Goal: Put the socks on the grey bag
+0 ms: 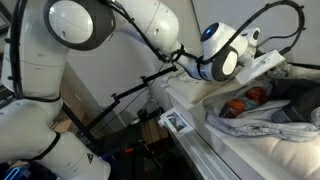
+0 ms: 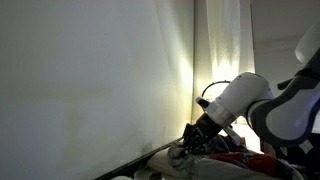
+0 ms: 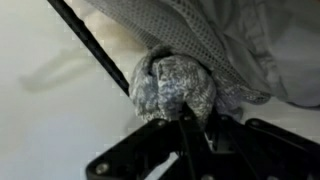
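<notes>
Black gripper (image 3: 185, 122) clamps shut on mottled blue-grey knit sock (image 3: 172, 88); lift it fully onto thin light-grey mesh bag (image 3: 230, 35) before opening.

A black stand (image 1: 128, 97) rises beside a white counter (image 1: 190, 98).

Arm shells (image 1: 80, 25): white plastic, smooth and glossy; I see bright highlights on them in both exterior views.
Gripper (image 3: 185, 120): black, matt, hard-looking. I cannot tell whether it is metal or plastic.
Grey sock (image 3: 175, 85): knitted cloth, mottled, coarse and a little fuzzy.
Grey bag (image 3: 235, 40): thin cloth, and in the wrist view I make out a fine mesh of pinholes. The crumpled folds have a slight sheen in an exterior view.
Orange-red sock (image 1: 240, 104): soft matt cloth.
Surface (image 3: 50, 95) under the bag: white, smooth, matt.
</notes>
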Controlling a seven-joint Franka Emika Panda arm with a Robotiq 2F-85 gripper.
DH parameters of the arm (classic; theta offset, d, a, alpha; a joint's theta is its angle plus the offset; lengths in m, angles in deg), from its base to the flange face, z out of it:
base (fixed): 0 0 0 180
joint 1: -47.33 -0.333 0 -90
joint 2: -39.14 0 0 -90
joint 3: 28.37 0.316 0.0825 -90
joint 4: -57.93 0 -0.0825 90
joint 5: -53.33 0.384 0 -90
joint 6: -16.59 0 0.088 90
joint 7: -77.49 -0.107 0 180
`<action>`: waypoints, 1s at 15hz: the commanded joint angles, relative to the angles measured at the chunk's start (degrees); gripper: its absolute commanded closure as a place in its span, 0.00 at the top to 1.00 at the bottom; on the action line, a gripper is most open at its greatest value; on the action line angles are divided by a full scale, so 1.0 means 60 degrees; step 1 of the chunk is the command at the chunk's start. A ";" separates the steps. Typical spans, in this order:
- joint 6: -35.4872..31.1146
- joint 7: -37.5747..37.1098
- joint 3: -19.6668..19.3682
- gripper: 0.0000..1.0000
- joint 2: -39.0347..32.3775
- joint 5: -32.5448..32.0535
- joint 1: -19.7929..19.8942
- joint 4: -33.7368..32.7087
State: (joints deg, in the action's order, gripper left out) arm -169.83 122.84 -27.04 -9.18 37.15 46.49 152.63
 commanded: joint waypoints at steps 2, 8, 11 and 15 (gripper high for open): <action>-0.0527 -0.0650 -0.0674 0.04 0.1160 -0.0968 -0.0738 0.1983; -0.2102 -0.0926 -0.0568 0.04 0.2179 -0.1463 -0.0994 0.3841; -0.2154 -0.1226 0.0768 0.04 0.2547 -0.1302 0.0104 0.3800; -0.2078 -0.1496 0.1579 0.04 0.2815 -0.0616 0.0829 0.3487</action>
State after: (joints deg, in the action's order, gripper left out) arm -182.29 115.31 -20.61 4.94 31.01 48.28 172.62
